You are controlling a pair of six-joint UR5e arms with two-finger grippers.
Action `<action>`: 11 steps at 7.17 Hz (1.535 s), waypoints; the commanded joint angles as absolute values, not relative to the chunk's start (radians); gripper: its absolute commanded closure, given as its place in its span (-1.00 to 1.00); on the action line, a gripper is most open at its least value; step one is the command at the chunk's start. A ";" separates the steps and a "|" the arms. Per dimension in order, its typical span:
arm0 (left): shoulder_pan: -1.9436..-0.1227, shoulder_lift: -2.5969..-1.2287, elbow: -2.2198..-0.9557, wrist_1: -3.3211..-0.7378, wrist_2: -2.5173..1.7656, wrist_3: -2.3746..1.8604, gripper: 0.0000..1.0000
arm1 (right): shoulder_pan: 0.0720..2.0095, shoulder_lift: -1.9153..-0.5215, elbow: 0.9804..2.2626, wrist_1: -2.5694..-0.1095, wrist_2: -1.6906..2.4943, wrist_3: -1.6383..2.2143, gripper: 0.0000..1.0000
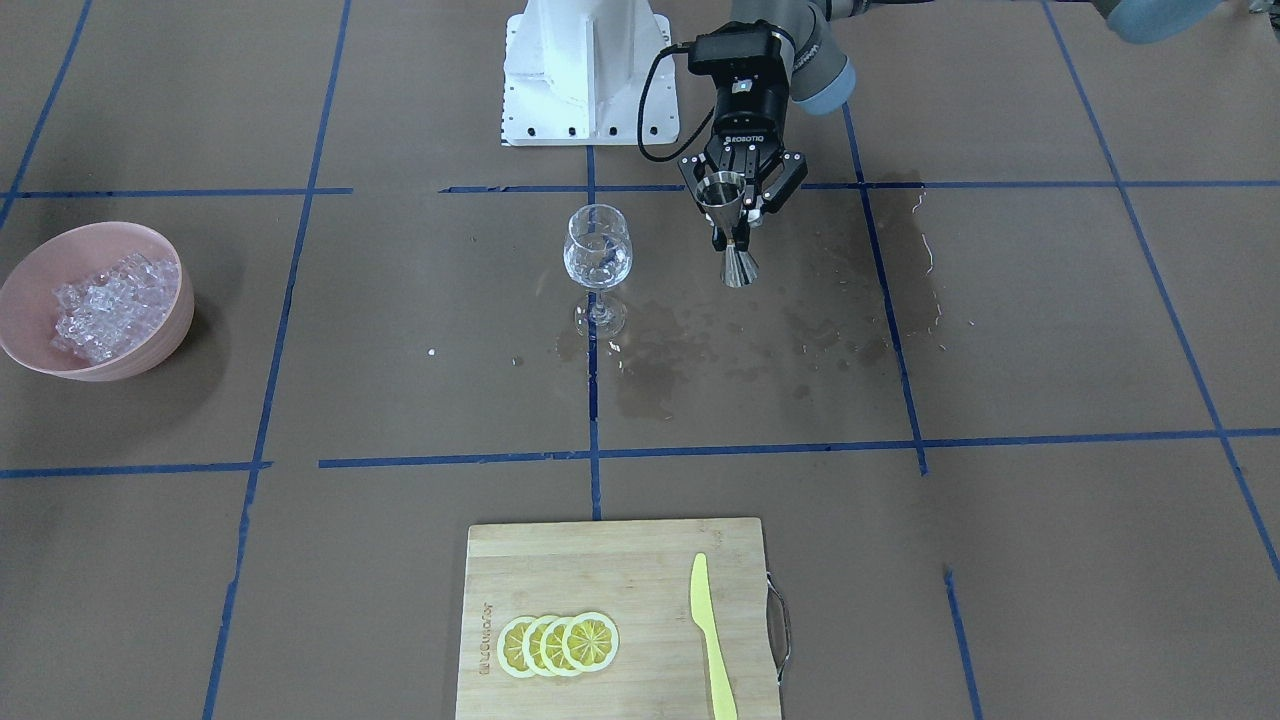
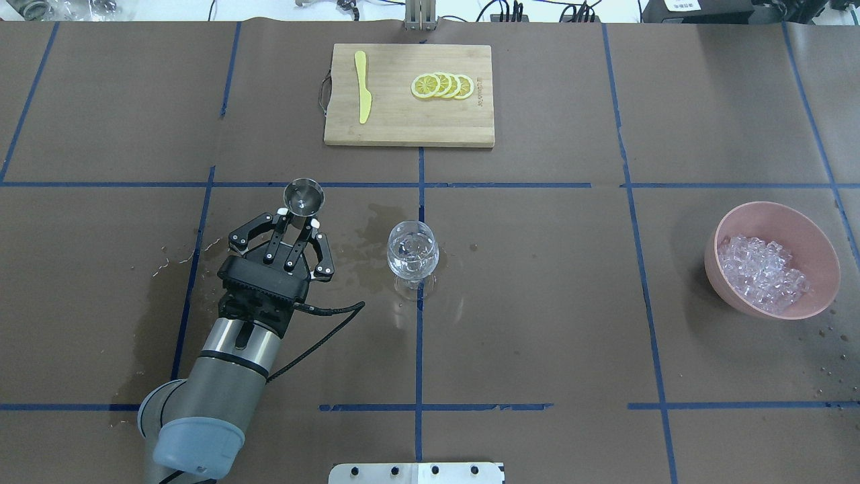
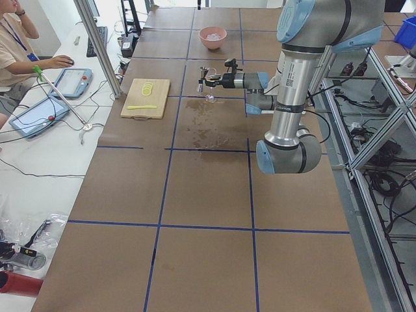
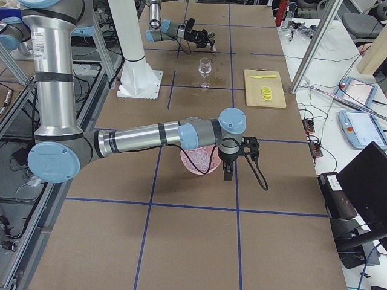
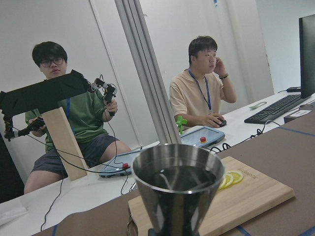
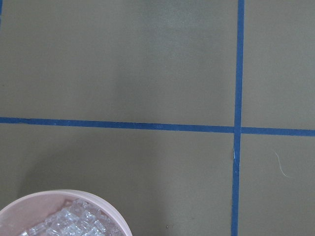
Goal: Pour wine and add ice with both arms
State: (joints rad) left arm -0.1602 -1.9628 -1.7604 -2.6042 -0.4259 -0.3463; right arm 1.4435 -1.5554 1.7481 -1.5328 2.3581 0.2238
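Observation:
My left gripper (image 2: 300, 222) is shut on the waist of a steel jigger (image 2: 304, 195) and holds it upright above the table, to the left of the wine glass (image 2: 412, 250) in the overhead view. The left wrist view shows dark liquid in the jigger (image 5: 178, 184). The glass (image 1: 598, 250) stands upright with clear contents. A pink bowl (image 2: 736, 222) at the far right holds the ice (image 2: 762, 272). My right gripper (image 4: 228, 172) shows only in the exterior right view, hanging next to the bowl (image 4: 199, 162); it is open. The right wrist view shows the bowl's rim (image 6: 74, 196) and ice (image 6: 74, 221).
A wooden cutting board (image 2: 403, 128) at the far edge carries lemon slices (image 2: 443, 85) and a yellow knife (image 2: 363, 94). Wet stains (image 1: 740, 340) spread on the brown paper around the glass. The white pedestal (image 1: 590, 70) stands on the near side of the glass. Operators sit beyond the board.

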 commanded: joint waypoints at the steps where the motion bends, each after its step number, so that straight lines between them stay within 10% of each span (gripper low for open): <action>1: -0.163 -2.003 -1.764 -2.513 -0.428 -0.275 1.00 | 1.443 -1.555 1.741 -1.532 2.356 0.224 -1.00; 11: -0.146 -2.019 -1.885 -2.175 -0.597 -0.140 1.00 | 1.442 -1.554 1.720 -1.536 2.385 0.224 -1.00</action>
